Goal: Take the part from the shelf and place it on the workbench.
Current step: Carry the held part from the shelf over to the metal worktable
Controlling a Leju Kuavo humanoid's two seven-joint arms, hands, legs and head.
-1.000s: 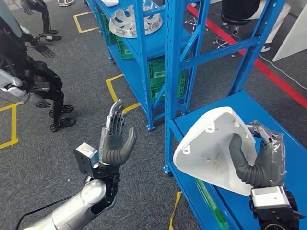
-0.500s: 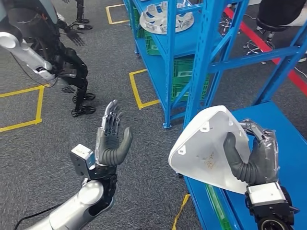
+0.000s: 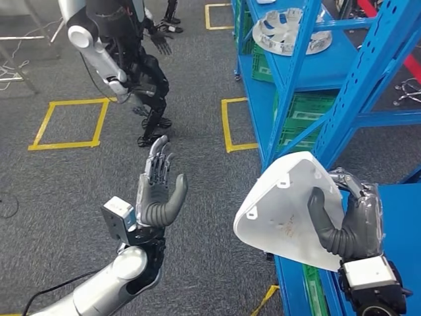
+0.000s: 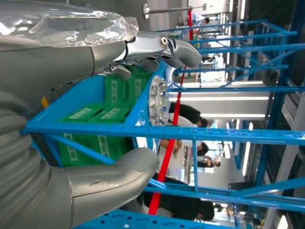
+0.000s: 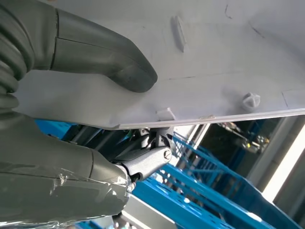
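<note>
My right hand (image 3: pixel 355 220) grips a white triangular plastic part (image 3: pixel 285 207), thumb across its inner face and fingers behind its edge. The part is held in the air beside the blue shelf (image 3: pixel 318 79), tilted with its ribbed inner face toward me. In the right wrist view the thumb (image 5: pixel 104 57) presses on the white part (image 5: pixel 216 52) and the fingers (image 5: pixel 144 160) hook under it. My left hand (image 3: pixel 158 191) is raised over the grey floor, palm facing sideways, fingers apart, holding nothing. The left wrist view shows its thumb (image 4: pixel 115 174) and fingers (image 4: pixel 158 47) spread before the shelf.
Blue shelf racks stand to the right, with green crates (image 3: pixel 298 122) low down and a round silver part (image 3: pixel 290 29) on a higher shelf. Another robot (image 3: pixel 119 52) stands to the left on grey carpet marked with yellow tape squares (image 3: pixel 70 125).
The whole view has swung left: the shelf has slid toward the right edge and the other robot toward the centre. Both hands keep their pose, and the right one still holds the white part.
</note>
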